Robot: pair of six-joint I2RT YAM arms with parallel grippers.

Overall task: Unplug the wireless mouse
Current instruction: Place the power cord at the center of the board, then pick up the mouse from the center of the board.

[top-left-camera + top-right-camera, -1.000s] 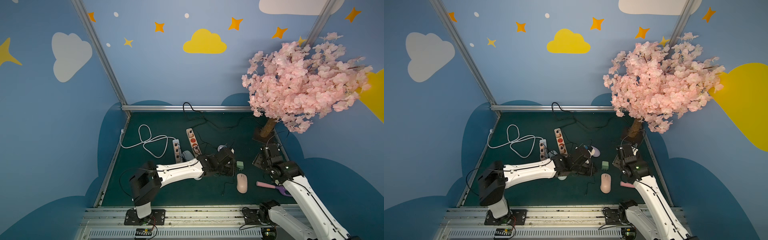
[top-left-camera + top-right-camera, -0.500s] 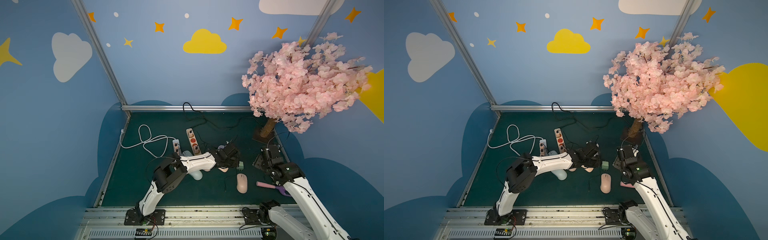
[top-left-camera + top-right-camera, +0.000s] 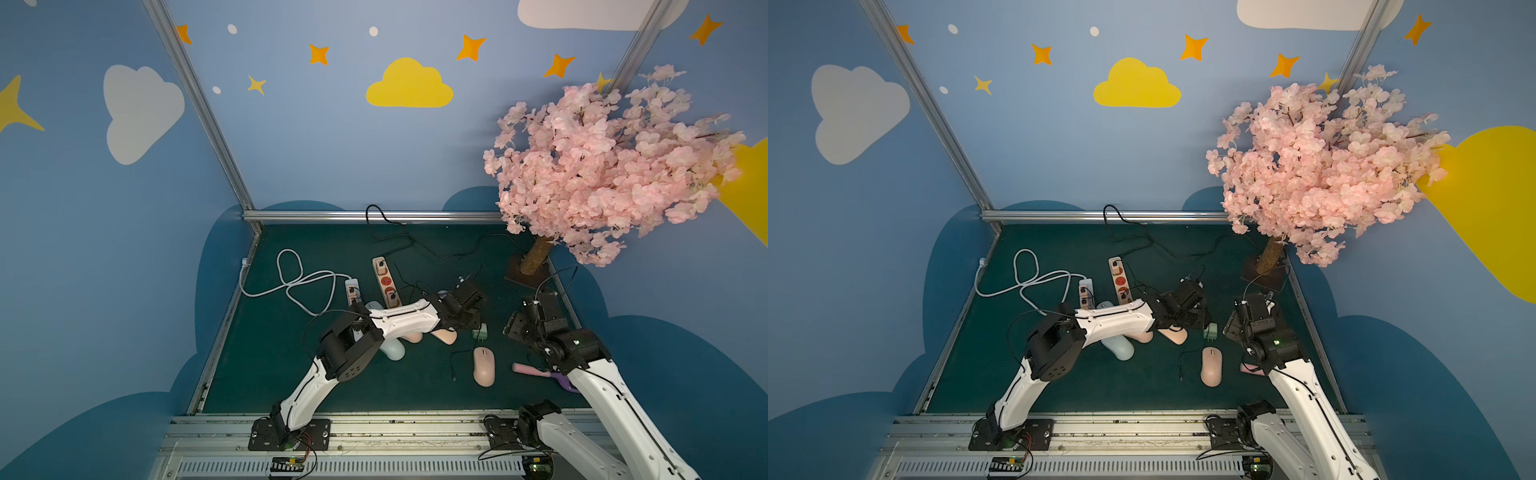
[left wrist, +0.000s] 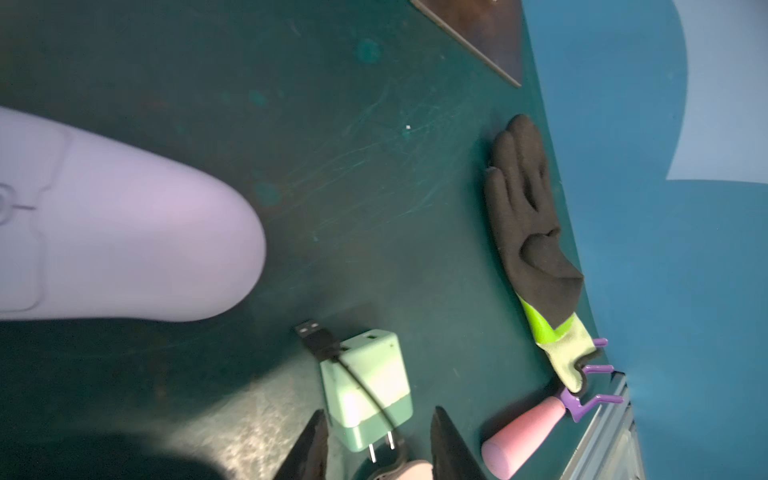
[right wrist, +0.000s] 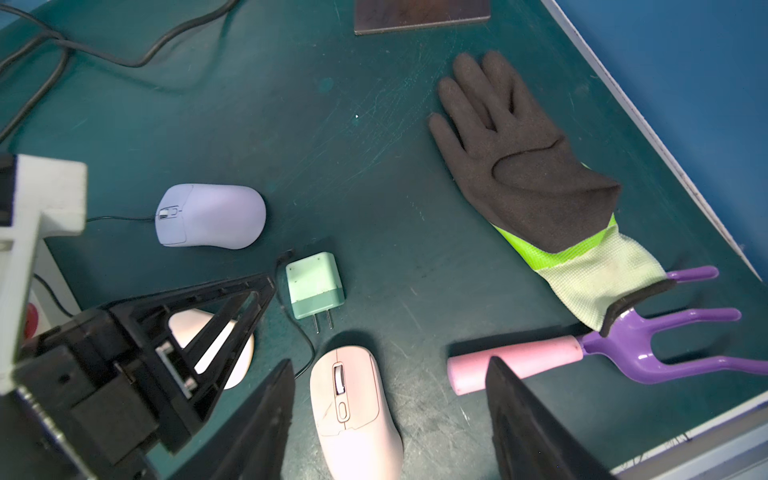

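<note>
The left gripper hung low over the green mat, its 2 fingers parted on either side of the pronged end of a green charger and gripping nothing. A black USB plug lay outside the charger's port, against its corner, and the black cable trailed across the charger's top. The pink wireless mouse rested on the mat just beside the charger's prongs, nearer the front rail and between the 2 arms. The cable's other end lay loose on the mat near the mouse's left side. The right gripper hovered by the mat's right side, spread wide and holding nothing. A lilac mouse sat farther back with a thin cable at its front. In both top views, 2 power strips, 1 white and 1 beige, lay side by side, each with black plugs seated in its sockets. A dark work glove and a pink-handled garden fork lay along the mat's right edge.
</note>
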